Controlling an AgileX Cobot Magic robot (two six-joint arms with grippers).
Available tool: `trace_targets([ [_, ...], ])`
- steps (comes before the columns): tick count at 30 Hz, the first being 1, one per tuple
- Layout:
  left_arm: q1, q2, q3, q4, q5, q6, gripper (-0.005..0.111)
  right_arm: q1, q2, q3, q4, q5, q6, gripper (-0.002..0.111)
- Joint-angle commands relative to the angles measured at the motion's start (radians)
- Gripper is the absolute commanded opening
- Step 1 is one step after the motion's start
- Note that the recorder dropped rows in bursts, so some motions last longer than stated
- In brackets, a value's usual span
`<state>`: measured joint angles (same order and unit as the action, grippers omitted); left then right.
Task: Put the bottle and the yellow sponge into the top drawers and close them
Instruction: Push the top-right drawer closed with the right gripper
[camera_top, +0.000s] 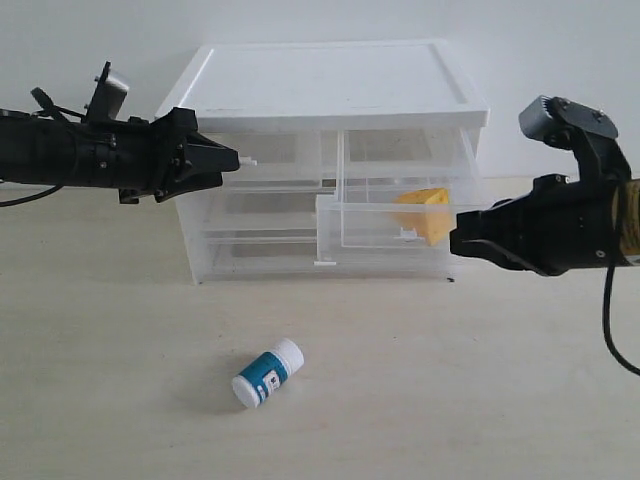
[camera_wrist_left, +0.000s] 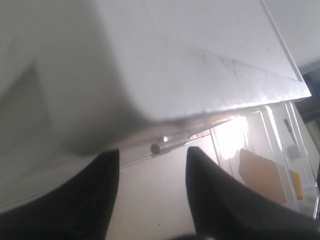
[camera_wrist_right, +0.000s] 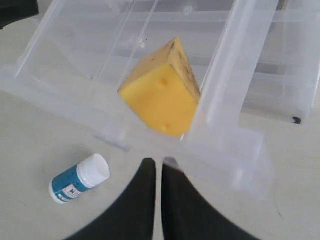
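Smooth black fingers of the right gripper (camera_wrist_right: 159, 167) are pressed to a thin slit, holding nothing, at the front of the pulled-out right top drawer (camera_top: 335, 225). It is glossy clear plastic, and the yellow sponge (camera_top: 428, 212), a pitted wedge, leans inside. At upper left, the left gripper (camera_wrist_left: 152, 155) is spread before the left top drawer (camera_top: 285, 150). The bottle (camera_top: 268, 372), a white cylinder, lies sideways at lower centre.

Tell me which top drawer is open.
The right top drawer: it is pulled out toward the camera with the yellow sponge inside. The left top drawer sits flush in the cabinet.
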<state>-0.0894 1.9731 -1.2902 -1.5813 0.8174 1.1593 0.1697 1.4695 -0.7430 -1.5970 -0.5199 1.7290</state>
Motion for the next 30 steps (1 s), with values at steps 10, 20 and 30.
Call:
trace_targets([
  [10,0.008,0.004,-0.013,-0.026,-0.028,-0.001,0.042,0.002,0.043,-0.123,0.145,0.065,-0.12,0.0],
  [20,0.008,0.004,-0.013,-0.026,-0.028,-0.001,0.042,0.002,0.125,-0.22,0.163,0.083,-0.125,0.0],
  [30,0.008,0.004,-0.013,-0.026,-0.028,-0.001,0.042,0.002,0.221,-0.324,0.244,0.074,-0.133,0.0],
])
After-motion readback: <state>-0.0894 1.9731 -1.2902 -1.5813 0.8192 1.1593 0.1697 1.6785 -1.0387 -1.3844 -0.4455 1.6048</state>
